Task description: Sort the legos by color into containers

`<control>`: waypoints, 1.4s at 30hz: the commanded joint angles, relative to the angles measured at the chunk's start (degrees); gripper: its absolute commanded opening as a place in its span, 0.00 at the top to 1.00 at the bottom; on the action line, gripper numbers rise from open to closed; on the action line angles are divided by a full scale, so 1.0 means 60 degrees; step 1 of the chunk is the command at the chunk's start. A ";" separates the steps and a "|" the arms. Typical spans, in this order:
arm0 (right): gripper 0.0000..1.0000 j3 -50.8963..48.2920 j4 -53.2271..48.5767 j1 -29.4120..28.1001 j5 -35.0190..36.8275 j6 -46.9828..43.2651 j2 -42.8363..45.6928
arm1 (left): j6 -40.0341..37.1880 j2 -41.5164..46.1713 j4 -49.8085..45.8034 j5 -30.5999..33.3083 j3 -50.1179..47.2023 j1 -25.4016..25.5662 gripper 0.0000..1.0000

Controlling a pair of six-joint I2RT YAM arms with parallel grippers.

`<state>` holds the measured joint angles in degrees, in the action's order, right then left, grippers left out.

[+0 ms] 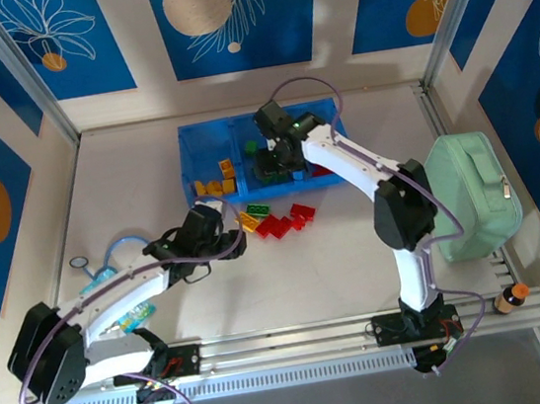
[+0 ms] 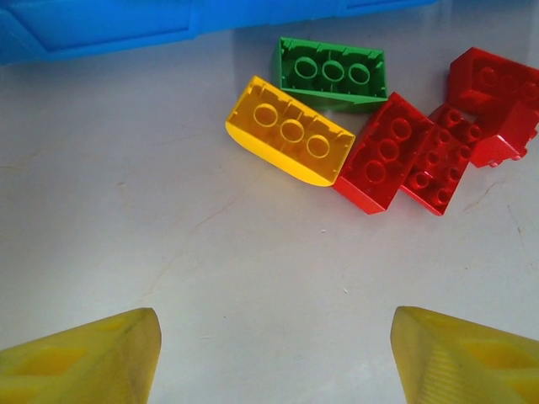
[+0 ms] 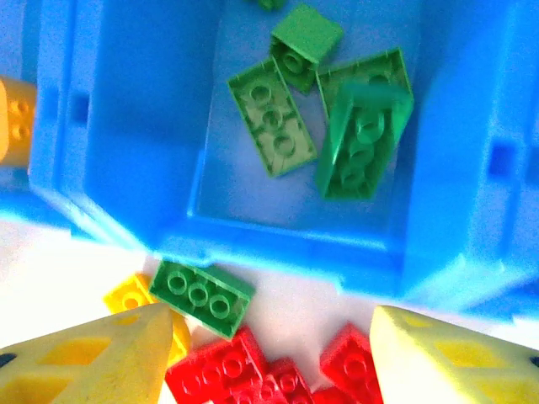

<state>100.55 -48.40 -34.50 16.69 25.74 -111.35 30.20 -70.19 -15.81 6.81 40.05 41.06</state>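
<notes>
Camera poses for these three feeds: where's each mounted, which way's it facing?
Top external: fixed above and behind the arm bases, facing down at the table; left arm, right arm, left claw, right claw at blue tray.
Left wrist: low over the table, facing loose legos and tray edge; own yellow fingertips at bottom.
Right wrist: above the tray, facing down into the green legos' compartment; own fingertips at bottom.
Shared: both wrist views show the loose green brick.
</notes>
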 commanded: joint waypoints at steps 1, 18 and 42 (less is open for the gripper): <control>0.36 -0.1134 0.0621 0.0007 -0.0052 0.0274 0.1053 | 0.0181 -0.0546 0.0332 -0.0270 0.0545 0.0056 0.27; 0.37 -0.4766 0.1831 0.0808 -0.0880 0.0381 0.1956 | 0.0075 -0.1411 0.0581 -0.0624 0.1201 0.0031 0.29; 0.28 -0.4131 0.1781 0.0664 -0.0457 0.0683 0.0105 | -0.0050 -0.1039 0.0409 -0.0300 0.0810 0.0028 0.29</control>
<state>75.05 -37.12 -30.04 14.57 28.93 -109.56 30.55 -77.30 -12.86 4.14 45.71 41.06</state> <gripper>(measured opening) 0.716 0.708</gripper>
